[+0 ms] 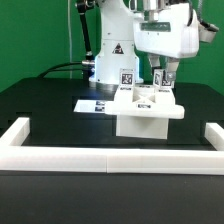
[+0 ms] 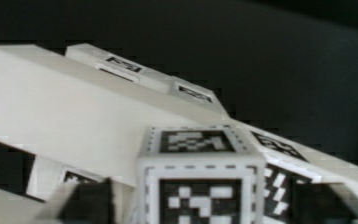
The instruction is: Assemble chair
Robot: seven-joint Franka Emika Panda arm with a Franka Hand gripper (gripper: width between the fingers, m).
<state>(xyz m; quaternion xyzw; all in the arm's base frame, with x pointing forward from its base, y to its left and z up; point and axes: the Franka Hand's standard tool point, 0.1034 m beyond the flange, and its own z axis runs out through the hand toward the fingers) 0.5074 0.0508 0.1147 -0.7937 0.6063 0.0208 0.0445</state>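
On the black counter (image 1: 40, 105), behind the white border rail (image 1: 110, 157), the white chair (image 1: 143, 112) partly hides the marker board (image 1: 92, 104), while the hand (image 1: 161, 84) sits atop it, fingertips too indistinct to tell whether anything is gripped.

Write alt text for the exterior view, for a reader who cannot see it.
A white robot arm's tool hangs directly over a partly built white chair with black-and-white tags, on a black table. A flat marker board lies to the exterior view's left of the chair, and a low white border rail runs along the front.
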